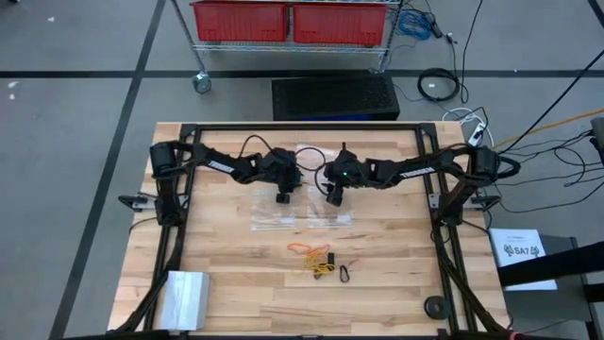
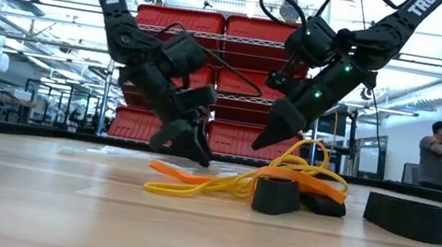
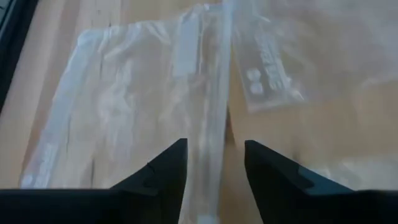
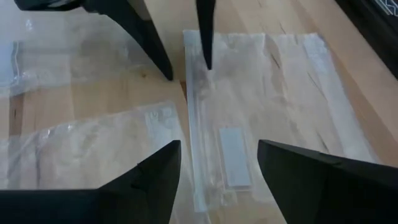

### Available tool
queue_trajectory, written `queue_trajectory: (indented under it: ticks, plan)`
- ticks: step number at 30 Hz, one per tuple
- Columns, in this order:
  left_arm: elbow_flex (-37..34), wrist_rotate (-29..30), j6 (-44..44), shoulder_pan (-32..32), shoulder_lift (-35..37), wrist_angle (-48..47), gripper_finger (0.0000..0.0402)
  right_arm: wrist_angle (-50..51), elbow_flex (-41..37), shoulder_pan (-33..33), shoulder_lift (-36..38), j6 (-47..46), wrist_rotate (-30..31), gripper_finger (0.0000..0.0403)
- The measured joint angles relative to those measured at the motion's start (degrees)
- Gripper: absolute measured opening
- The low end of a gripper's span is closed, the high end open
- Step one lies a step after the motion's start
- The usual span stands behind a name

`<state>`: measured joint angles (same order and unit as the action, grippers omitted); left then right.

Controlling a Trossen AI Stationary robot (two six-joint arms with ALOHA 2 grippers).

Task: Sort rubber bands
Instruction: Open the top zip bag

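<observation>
Clear plastic bags (image 1: 300,210) beneath both unclenched grippers, left (image 3: 214,163) and right (image 4: 219,167); bag-handling step; rubber bands (image 1: 317,259) unpicked, next.

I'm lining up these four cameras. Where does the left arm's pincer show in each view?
High view: left pincer, open, just left of centre, above the clear plastic bags.
Low view: left pincer, left of centre, behind the orange and yellow rubber bands.
Left wrist view: its own two dark fingers along the bottom.
Right wrist view: pointing down from the top.
Shared landmark: the bags, clearest in the high and wrist views.
</observation>
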<state>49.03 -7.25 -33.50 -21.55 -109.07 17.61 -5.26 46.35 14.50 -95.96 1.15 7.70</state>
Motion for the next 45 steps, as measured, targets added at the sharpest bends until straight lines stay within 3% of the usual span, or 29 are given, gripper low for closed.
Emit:
queue_trajectory:
  ticks: [5, 11, 17, 21, 28, 37, 45]
  plan:
    - [2.35, 0.09, 0.14, 0.32, -3.33, -2.65, 0.0125, 3.27, -0.02, -0.01, 2.02, -0.42, -0.20, 0.0208]
    - [2.62, 1.07, 0.12, 1.35, -3.54, -2.99, 0.0012, 7.06, -0.02, -1.57, 7.32, -0.48, -0.13, 0.0208]
    - [2.15, 2.48, 0.14, 1.51, 2.16, -5.83, 0.0004, 8.24, -0.02, -3.44, 11.51, -0.92, 0.53, 0.0208]
    - [2.41, 2.69, 0.15, 1.28, 6.85, -6.27, 0.0003, 8.43, -0.02, -4.99, 10.91, -0.64, 4.50, 0.0208]
    - [2.40, 2.27, 0.59, 1.25, 10.98, -7.64, 0.0002, 5.47, -0.02, -5.62, 8.78, -0.89, 6.32, 0.0208]
    - [2.49, 1.65, 1.75, 1.92, 11.64, -7.56, 0.0001, -3.01, 0.00, -4.93, 6.75, 3.21, 6.23, 0.0208]
    - [3.30, 1.44, 2.72, 2.56, 11.66, -6.37, 0.0000, -4.31, -0.02, -2.09, 3.90, 4.38, 5.62, 0.0208]
